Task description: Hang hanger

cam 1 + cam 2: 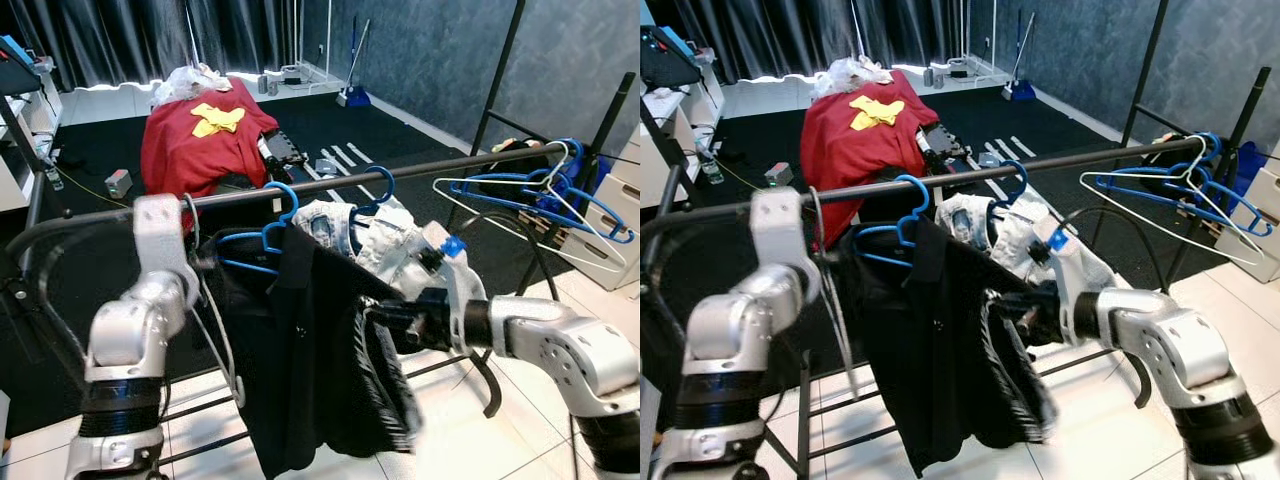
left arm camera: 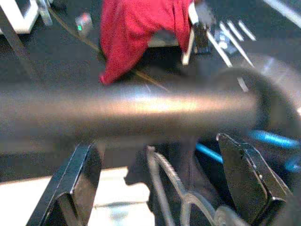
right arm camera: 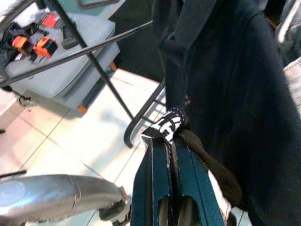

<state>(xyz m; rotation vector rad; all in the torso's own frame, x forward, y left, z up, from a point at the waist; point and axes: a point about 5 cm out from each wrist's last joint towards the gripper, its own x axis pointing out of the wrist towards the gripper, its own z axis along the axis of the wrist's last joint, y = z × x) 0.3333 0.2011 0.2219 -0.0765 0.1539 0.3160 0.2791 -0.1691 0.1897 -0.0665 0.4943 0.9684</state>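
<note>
A dark metal rail (image 1: pixel 400 177) runs across in front of me. A blue hanger (image 1: pixel 283 208) hooked over it carries a black shirt (image 1: pixel 300 350). My right gripper (image 1: pixel 374 314) is shut on a fold of that shirt, pinching a white-lettered label (image 3: pixel 165 126). A second blue hanger (image 1: pixel 380 190) holds a pale garment (image 1: pixel 385 240) just behind. My left gripper (image 2: pixel 157 143) stands open at the rail's left part, its fingers (image 2: pixel 75 183) either side of a thin white wire hanger (image 2: pixel 165 175) hooked over the rail.
Several empty blue and white hangers (image 1: pixel 545 190) crowd the rail's right end. Black rack uprights (image 1: pixel 495 90) rise on the right. A red cloth (image 1: pixel 205 140) covers something on the dark carpet behind. The rack's lower bars (image 1: pixel 200 405) cross over white floor tiles.
</note>
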